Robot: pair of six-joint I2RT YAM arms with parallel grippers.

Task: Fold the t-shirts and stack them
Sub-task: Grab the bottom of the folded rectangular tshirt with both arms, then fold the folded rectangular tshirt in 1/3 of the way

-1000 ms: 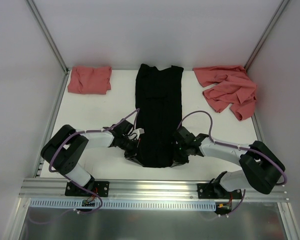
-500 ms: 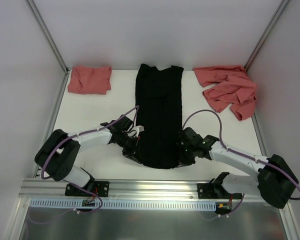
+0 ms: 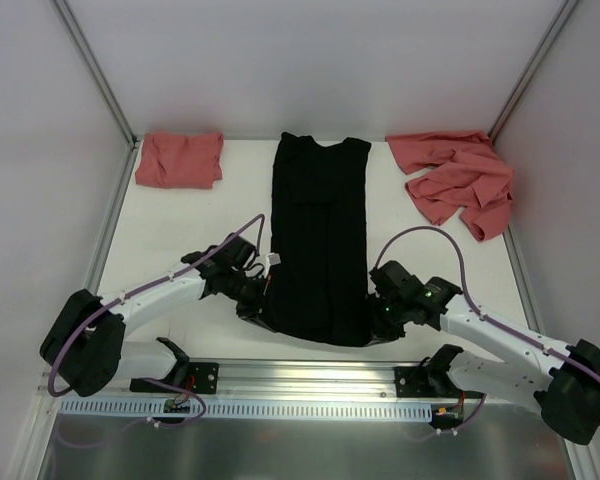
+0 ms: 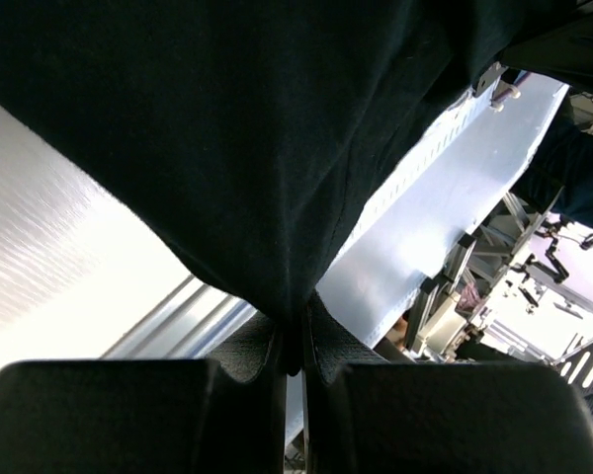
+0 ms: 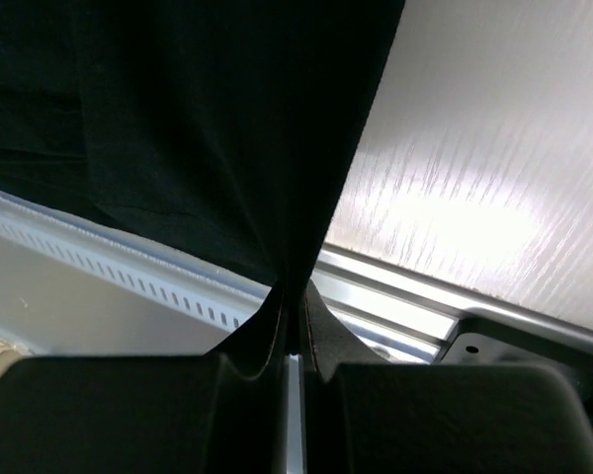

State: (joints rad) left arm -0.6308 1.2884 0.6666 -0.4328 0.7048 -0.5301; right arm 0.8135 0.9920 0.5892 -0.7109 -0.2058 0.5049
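Overhead, I can't see either set of fingertips, because the near hem of the black shirt drapes over both. The wrist cameras settle it:
- The left gripper is clamped on a pinch of black cloth at the shirt's near left corner.
- The right gripper is clamped the same way on the near right corner.

Dark fabric fills most of both wrist views, and I can make out folds running into each grip but no print there. The hem may be lifted slightly off the desk between the two grips, but from above I can't be sure. Past the desk edge, the left wrist camera catches bright clutter too blurred to identify.

The black shirt lies mid-desk as a long, narrow strip with straight sides. Its long axis runs near to far, collar end at the far edge and hem toward the arms.

A folded red shirt lies flat in the far left corner. A crumpled red shirt is heaped in the far right corner. Both are clear of the black one.

The desk is white with a faint grain. Pale walls close three sides, with metal posts in the corners. An aluminium rail along the near edge carries the arm bases.
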